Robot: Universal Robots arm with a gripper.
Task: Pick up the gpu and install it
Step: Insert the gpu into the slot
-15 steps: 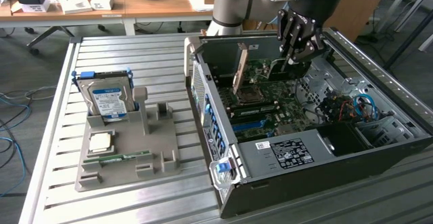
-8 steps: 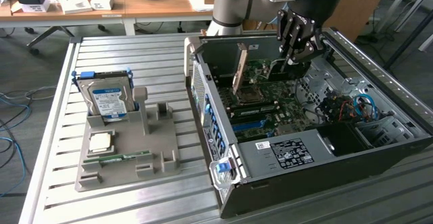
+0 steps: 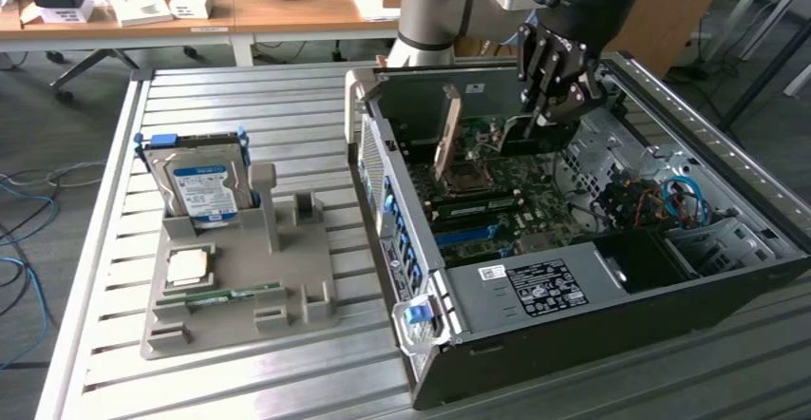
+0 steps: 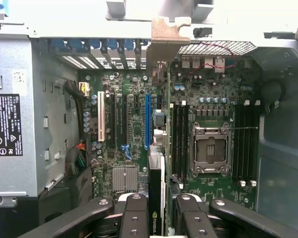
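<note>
Inspection of the work area. An open computer case lies on its side on a slatted metal table, with the circuit board exposed inside. The arm reaches down into the case from the far side.

Gripper: positioned inside the case, above the board. In the wrist view its two fingers pinch the gpu from either side. The card shows edge-on between them, with a green logo visible on its near end.

Gpu: held upright on its edge, running from the fingers toward the wall of the case that carries the blue clips. Its metal bracket faces that wall, a little short of it. In the wrist view the card lies between the blue slot and the empty processor socket. Whether its lower edge is seated in a slot cannot be determined.

Other items: on the exterior view's left, well apart from the case, a grey holder rests on the table. A hard drive with a blue-white label stands upright in it. A square chip lies flat on it, and a green memory stick stands on its long edge in it. A labelled power supply occupies the near end of the case.
</note>
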